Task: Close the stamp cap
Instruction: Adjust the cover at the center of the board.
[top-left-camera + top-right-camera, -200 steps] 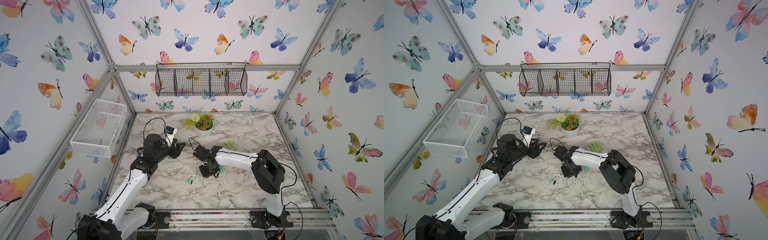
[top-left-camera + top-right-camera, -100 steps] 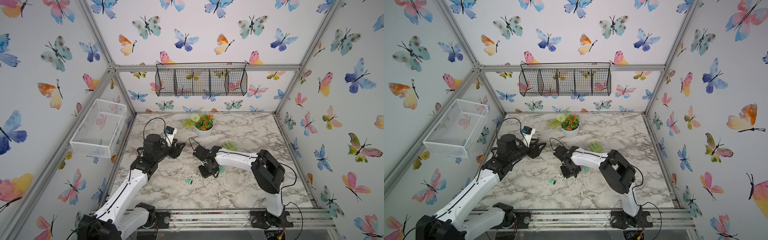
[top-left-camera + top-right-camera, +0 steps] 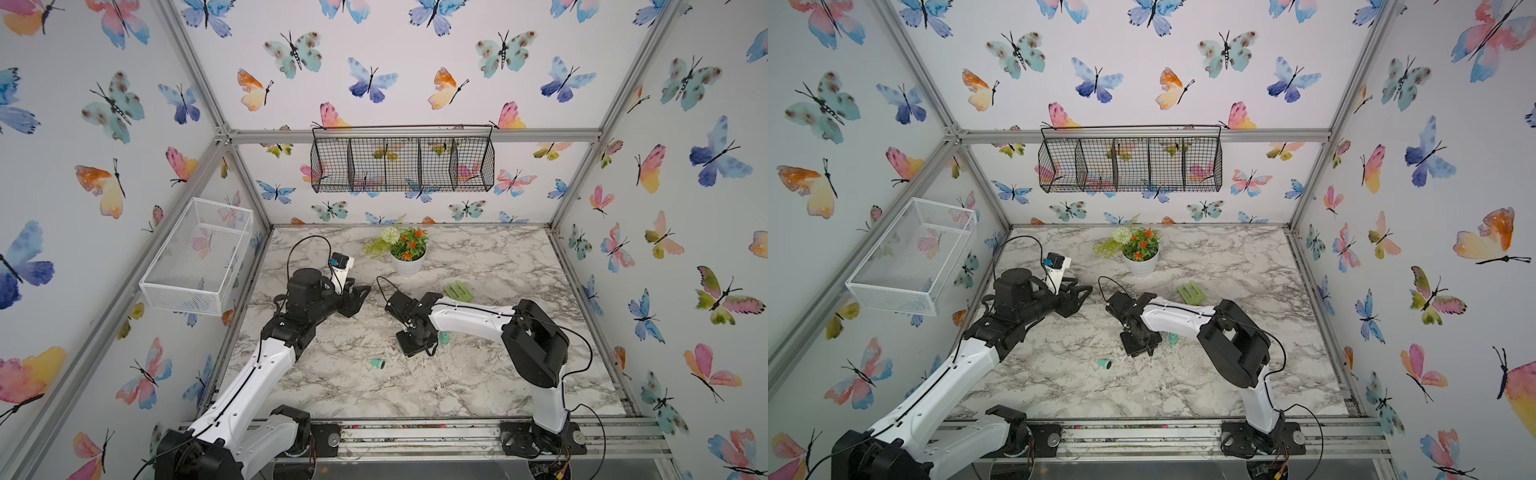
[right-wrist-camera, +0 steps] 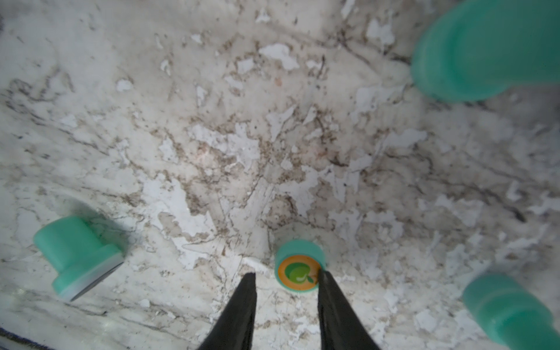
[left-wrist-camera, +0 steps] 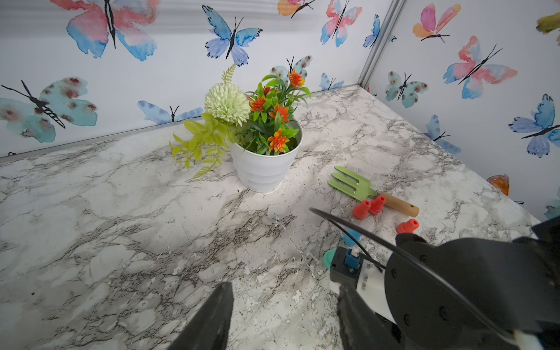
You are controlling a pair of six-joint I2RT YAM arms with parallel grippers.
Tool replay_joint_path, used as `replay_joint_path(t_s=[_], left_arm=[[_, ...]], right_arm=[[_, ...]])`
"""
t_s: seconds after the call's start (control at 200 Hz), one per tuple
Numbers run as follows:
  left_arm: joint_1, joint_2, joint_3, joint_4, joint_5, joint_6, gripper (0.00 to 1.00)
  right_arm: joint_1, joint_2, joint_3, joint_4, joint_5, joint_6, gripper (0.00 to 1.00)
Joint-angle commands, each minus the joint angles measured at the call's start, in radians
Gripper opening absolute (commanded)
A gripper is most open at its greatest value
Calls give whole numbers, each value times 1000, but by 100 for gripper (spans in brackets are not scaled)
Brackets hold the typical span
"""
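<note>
– Teal stamp [image 4: 75, 257] down on its side on the marble surface [image 3: 457, 386], narrow handle one way, wide pale-rimmed base the other. Both top views show it lying alone, near the right claw but apart from it.
– Right claw [image 4: 286, 274]?
– Pointing down at the surface. Fingers spread, nothing between them.
– Anything at the tips?
– Round teal piece [image 4: 300, 266], orange-and-green sticker on top, standing just past them. One fingertip [image 4: 327, 283] overlaps its rim in the wrist view. Touching or not, cannot tell. Cap or stamp top, cannot tell either.
– Joined to the tipped stamp?
– No. Well apart, bare surface between.
– More teal?
– Two blurred teal pieces [image 4: 485, 51] at the edges of the right wrist view. In a top view, one small teal item [image 3: 444, 338] stands just beside the right claw.
– Left claw [image 5: 285, 288]?
– Spread wide, empty, aimed toward the white flower pot [image 5: 263, 169]. Past the pot lies a green garden fork [image 5: 351, 185], with red stamps [image 5: 368, 207] just beside its wooden handle.
</note>
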Motion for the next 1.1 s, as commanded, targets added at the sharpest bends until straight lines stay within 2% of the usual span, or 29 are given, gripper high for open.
replay_joint_path(t_s=[0.0, 0.746, 1.096], left_arm=[[6, -12, 6, 1, -11, 1, 57], [6, -9, 6, -1, -11, 1, 58], [7, -7, 8, -1, -9, 2, 58]], right_arm=[[7, 62, -7, -21, 46, 3, 37], [7, 51, 5, -36, 91, 10, 35], [7, 13, 40, -74, 137, 24, 37]])
